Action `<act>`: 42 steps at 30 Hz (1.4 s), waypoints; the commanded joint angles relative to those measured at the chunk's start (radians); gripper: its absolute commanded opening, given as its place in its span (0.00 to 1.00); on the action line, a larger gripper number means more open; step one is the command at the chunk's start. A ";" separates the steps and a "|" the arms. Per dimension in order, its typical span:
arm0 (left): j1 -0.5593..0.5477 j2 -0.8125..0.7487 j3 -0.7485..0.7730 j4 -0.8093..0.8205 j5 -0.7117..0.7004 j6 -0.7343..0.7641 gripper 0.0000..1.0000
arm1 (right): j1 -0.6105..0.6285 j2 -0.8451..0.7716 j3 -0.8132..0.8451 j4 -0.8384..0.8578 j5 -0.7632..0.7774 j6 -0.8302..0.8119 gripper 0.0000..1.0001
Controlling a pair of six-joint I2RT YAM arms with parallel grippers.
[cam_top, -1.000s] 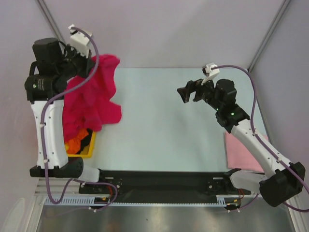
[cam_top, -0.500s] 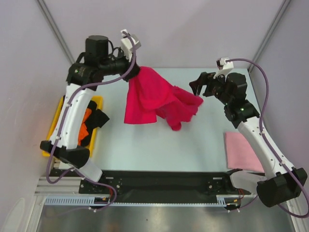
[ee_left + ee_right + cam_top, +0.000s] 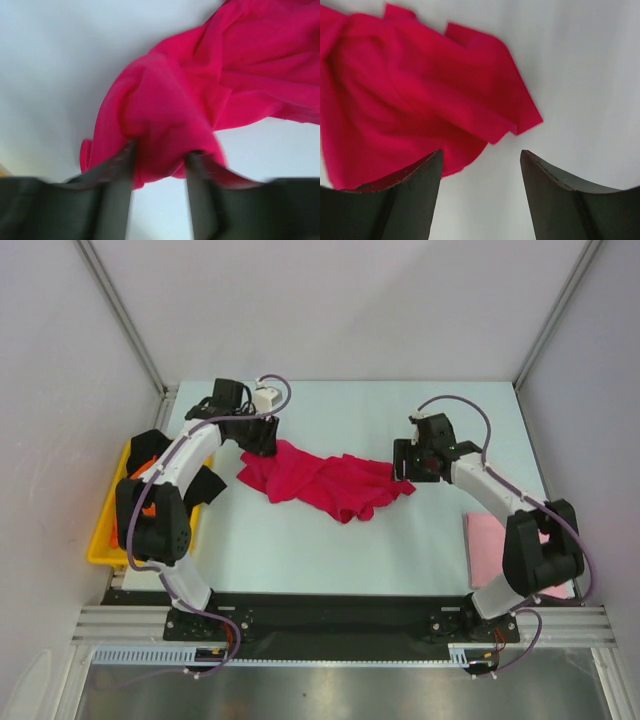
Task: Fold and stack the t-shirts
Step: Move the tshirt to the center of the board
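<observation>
The crimson red t-shirt lies crumpled across the middle of the table. My left gripper is low at the shirt's left end. In the left wrist view its fingers stand apart, with a bunch of the red cloth between their tips. My right gripper is at the shirt's right end and open; bare table shows between its fingers, and the cloth's edge lies just ahead and to the left. A pale pink t-shirt lies flat at the right.
A yellow tray stands at the left edge, holding an orange t-shirt and a black t-shirt that spills over its rim. Both arms reach in over the table's far half. Walls close in the back and sides.
My left arm swung the red shirt from above the tray to the table's middle, laid it down, and its jaws opened. My right gripper dropped to the shirt's right end.
</observation>
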 commanded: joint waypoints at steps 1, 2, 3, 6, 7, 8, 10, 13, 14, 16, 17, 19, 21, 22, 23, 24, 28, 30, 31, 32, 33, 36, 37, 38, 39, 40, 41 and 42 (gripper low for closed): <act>0.052 -0.050 -0.055 0.108 -0.037 0.029 0.52 | -0.018 0.064 0.008 -0.057 -0.002 0.080 0.69; 0.062 -0.056 -0.061 0.113 -0.065 0.023 0.72 | -0.030 0.097 0.014 -0.056 -0.018 0.094 0.67; 0.070 -0.063 -0.068 0.119 -0.144 0.019 0.76 | -0.051 0.116 0.016 -0.046 -0.035 0.114 0.66; 0.015 -0.150 -0.163 0.162 -0.162 0.087 0.80 | -0.082 0.151 0.000 0.001 -0.109 0.194 0.65; -0.022 -0.208 -0.203 0.172 -0.174 0.159 0.80 | -0.085 0.154 -0.009 0.021 -0.120 0.248 0.65; -0.064 -0.228 -0.240 0.174 -0.191 0.199 0.80 | -0.085 0.160 -0.029 0.044 -0.134 0.273 0.69; -0.203 -0.238 -0.329 0.153 -0.253 0.296 0.80 | -0.084 0.197 -0.030 0.092 -0.152 0.316 0.70; -0.313 -0.222 -0.429 0.192 -0.352 0.336 0.79 | -0.087 0.254 -0.021 0.133 -0.180 0.375 0.70; -0.324 -0.218 -0.461 0.224 -0.375 0.344 0.79 | -0.087 0.266 -0.020 0.144 -0.183 0.395 0.69; -0.339 -0.181 -0.476 0.257 -0.445 0.362 0.79 | -0.088 0.298 -0.020 0.162 -0.178 0.408 0.68; -0.338 -0.164 -0.483 0.295 -0.517 0.367 0.79 | -0.088 0.309 -0.020 0.170 -0.180 0.418 0.67; -0.336 -0.132 -0.492 0.336 -0.579 0.399 0.79 | -0.094 0.334 -0.015 0.191 -0.186 0.428 0.65; -0.335 -0.126 -0.496 0.398 -0.630 0.414 0.79 | -0.096 0.347 -0.006 0.207 -0.192 0.433 0.59; -0.335 -0.118 -0.492 0.407 -0.639 0.419 0.79 | -0.096 0.355 0.002 0.213 -0.192 0.433 0.58; -0.333 -0.116 -0.484 0.418 -0.648 0.417 0.78 | -0.096 0.366 0.006 0.217 -0.195 0.435 0.56; -0.326 -0.115 -0.464 0.420 -0.640 0.414 0.78 | -0.096 0.374 0.010 0.227 -0.201 0.436 0.53; -0.283 -0.086 -0.395 0.415 -0.622 0.385 0.75 | -0.097 0.389 0.019 0.244 -0.210 0.439 0.29; -0.255 -0.035 -0.359 0.406 -0.636 0.393 0.74 | -0.099 0.384 0.029 0.239 -0.206 0.433 0.15; -0.246 -0.018 -0.348 0.403 -0.659 0.394 0.71 | -0.099 0.381 0.037 0.236 -0.203 0.429 0.12; -0.238 -0.006 -0.337 0.395 -0.666 0.391 0.71 | -0.101 0.378 0.045 0.228 -0.198 0.412 0.08; -0.223 0.008 -0.323 0.392 -0.666 0.388 0.70 | -0.101 0.375 0.063 0.210 -0.190 0.403 0.06; -0.208 0.006 -0.302 0.393 -0.656 0.377 0.70 | -0.101 0.366 0.088 0.185 -0.178 0.375 0.00; -0.206 0.006 -0.294 0.395 -0.657 0.377 0.70 | -0.101 0.361 0.092 0.182 -0.177 0.370 0.00; -0.203 0.008 -0.286 0.404 -0.665 0.380 0.70 | -0.101 0.357 0.097 0.179 -0.177 0.366 0.00; -0.195 0.011 -0.270 0.412 -0.668 0.382 0.68 | -0.102 0.351 0.102 0.176 -0.175 0.357 0.00; -0.189 0.025 -0.259 0.413 -0.668 0.384 0.62 | -0.102 0.335 0.115 0.172 -0.175 0.352 0.00; -0.183 0.034 -0.247 0.410 -0.668 0.382 0.57 | -0.102 0.323 0.123 0.165 -0.172 0.344 0.00; -0.166 0.054 -0.234 0.410 -0.663 0.384 0.49 | -0.102 0.312 0.132 0.152 -0.161 0.321 0.00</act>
